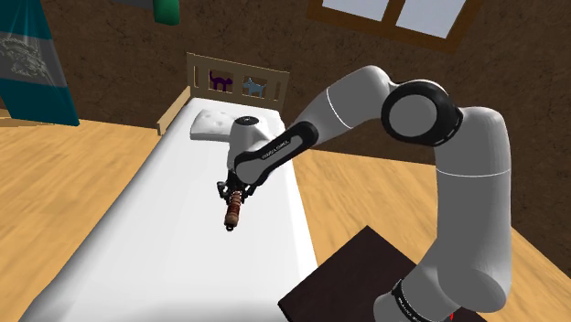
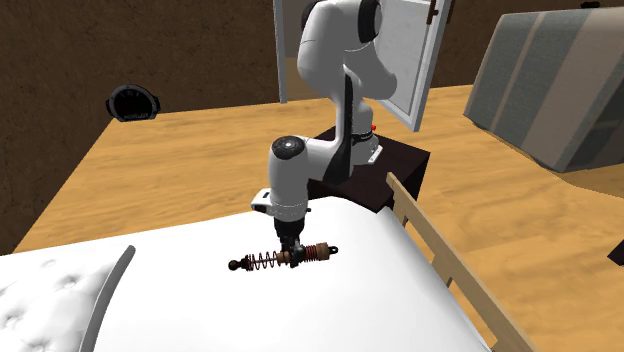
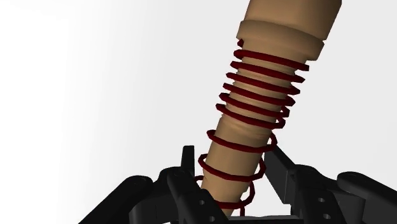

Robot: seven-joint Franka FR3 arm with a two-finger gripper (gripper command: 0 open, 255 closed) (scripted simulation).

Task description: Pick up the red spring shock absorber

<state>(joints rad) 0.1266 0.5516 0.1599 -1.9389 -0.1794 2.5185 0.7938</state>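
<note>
Looking down from the shoulder view, we find the black gripper set on the shock absorber near the middle of a white mattress, well apart from the pillow at the headboard end. In the second exterior view the shock absorber lies level across the bed, a red coil over a tan body with dark eyes at both ends, the gripper planted near its middle; we cannot tell whether it rests on the sheet or hangs just above it. In the wrist view the two fingers press on either side of the coil-wrapped shaft, clasping it. We judge the part rigid and fairly dense, not fragile, though its round body could roll or pivot in the grip, and the open coil gives an uneven seat. A hold near the middle, as here, looks to us the best balanced; one toward either end would likely let it tip.
</note>
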